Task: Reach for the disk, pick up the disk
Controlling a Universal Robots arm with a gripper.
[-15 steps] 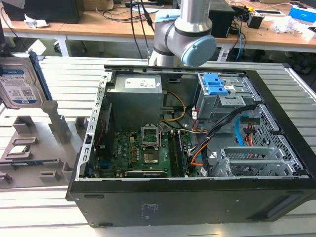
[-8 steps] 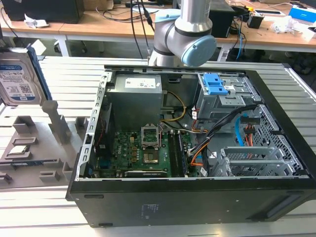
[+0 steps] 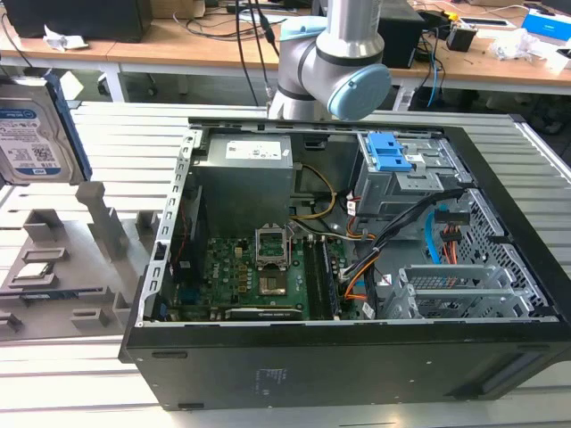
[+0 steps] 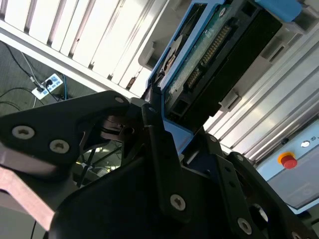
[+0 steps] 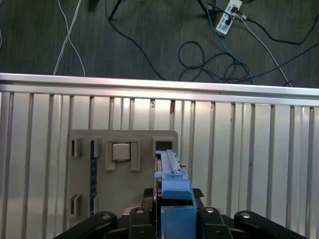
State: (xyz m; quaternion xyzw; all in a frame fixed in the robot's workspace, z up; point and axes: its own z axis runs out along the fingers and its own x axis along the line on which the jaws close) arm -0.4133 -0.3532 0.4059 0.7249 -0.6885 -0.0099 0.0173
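- First wrist view looks down past the end effector (image 5: 173, 219): its fingers are closed on the disk (image 5: 174, 191), pinching the blue frame edge-on, and the disk hangs beneath them.
- Second wrist view has a black finger (image 4: 155, 134) lying flat against the blue edge of the disk (image 4: 209, 55), whose circuit-board side is showing.
- Exterior view: the disk (image 3: 31, 134) stands upright, seemingly clear of the grey fixture (image 3: 53, 267) beneath the end effector.
- Risk: the hold is on a thin plastic frame. An off-centre pinch could probably let the disk slip or swing and drop onto the fixture, or onto the chip (image 5: 121, 151) seated just beside the slot below.
- Risk: a low corner could catch the fixture's raised posts.
- Room: bare slatted worktop (image 5: 249, 149) lies open beside the end effector. The worktop's edge and the floor cables (image 5: 209, 59) lie beyond the fixture. The open computer case (image 3: 357, 374) sits close beside the fixture.
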